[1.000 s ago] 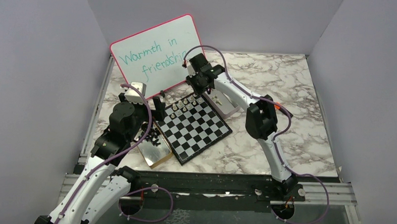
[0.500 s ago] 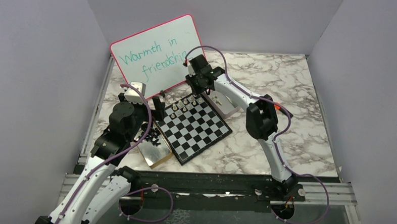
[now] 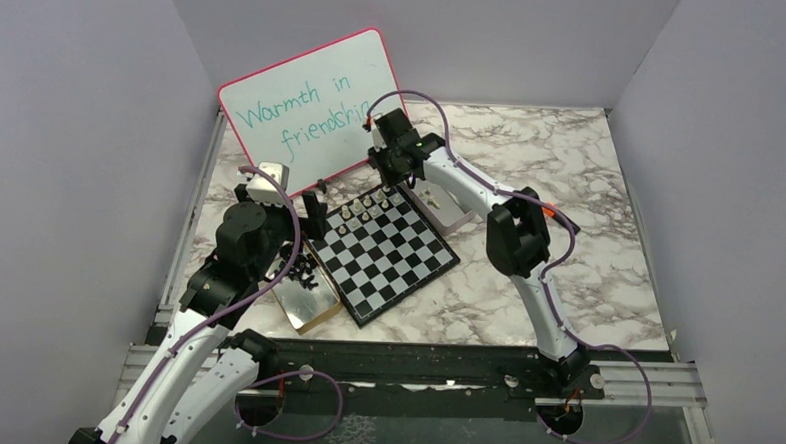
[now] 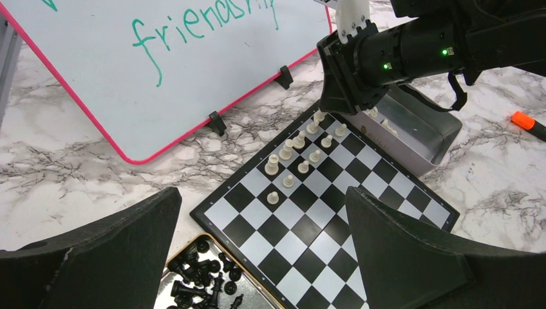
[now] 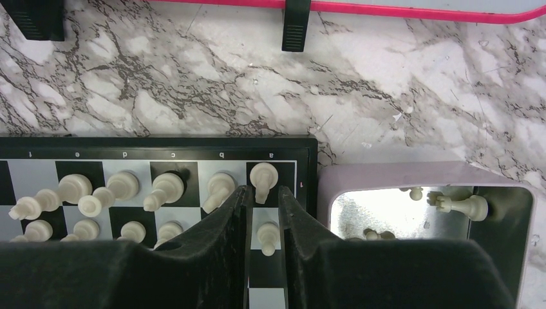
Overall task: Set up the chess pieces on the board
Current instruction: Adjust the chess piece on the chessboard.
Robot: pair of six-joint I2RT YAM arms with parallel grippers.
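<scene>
Filling board's (image 4: 322, 239) two far rows with whites (image 4: 299, 140); leaving several in right tray (image 5: 399, 170), all blacks (image 4: 199, 283) in left tray (image 3: 310, 300). Poising right gripper (image 5: 263, 193), fingers narrowed, at corner rook (image 5: 263, 175); grip: cannot tell. Hanging left gripper (image 4: 263, 206) spread wide, empty.

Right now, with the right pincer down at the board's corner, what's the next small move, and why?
Probably part the right pincer slightly and lift straight up: a white pawn sits between its jaws on the board, next to the corner piece, so sideways motion could topple either.
</scene>
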